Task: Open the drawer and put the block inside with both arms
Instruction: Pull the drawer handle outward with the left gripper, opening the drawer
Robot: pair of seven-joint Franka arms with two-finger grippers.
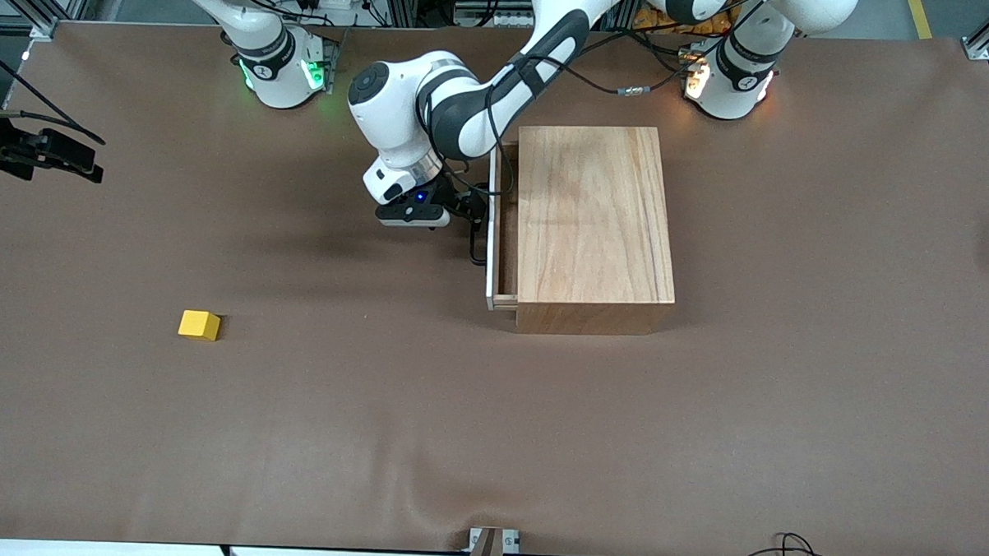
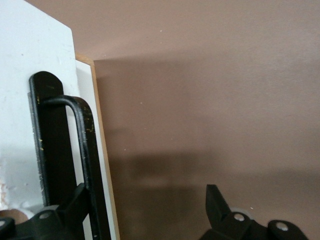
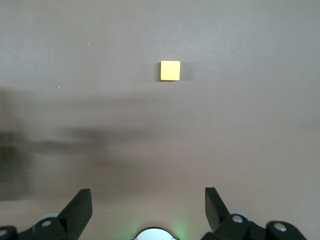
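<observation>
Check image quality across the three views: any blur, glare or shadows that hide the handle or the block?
Front view: even light, soft arm shadow on the table beside the drawer, block crisp. Left wrist view: handle close but readable, slight glare low on the white panel, box shadow across the mat. Right wrist view: block sharp, faint dark shadow bands on the mat, none over it.

The box (image 1: 595,220) is plain light wood with visible grain, matt and unvarnished. The drawer (image 1: 493,228) has a smooth white painted front, slightly scuffed, with raw wood edges. Its handle (image 2: 85,150) looks like thin black metal, semi-gloss, flecked with chips. The block (image 1: 199,324) is smooth, matt yellow. The table (image 1: 489,426) has a brown matt cover, faintly wrinkled at 6 o'clock.
</observation>
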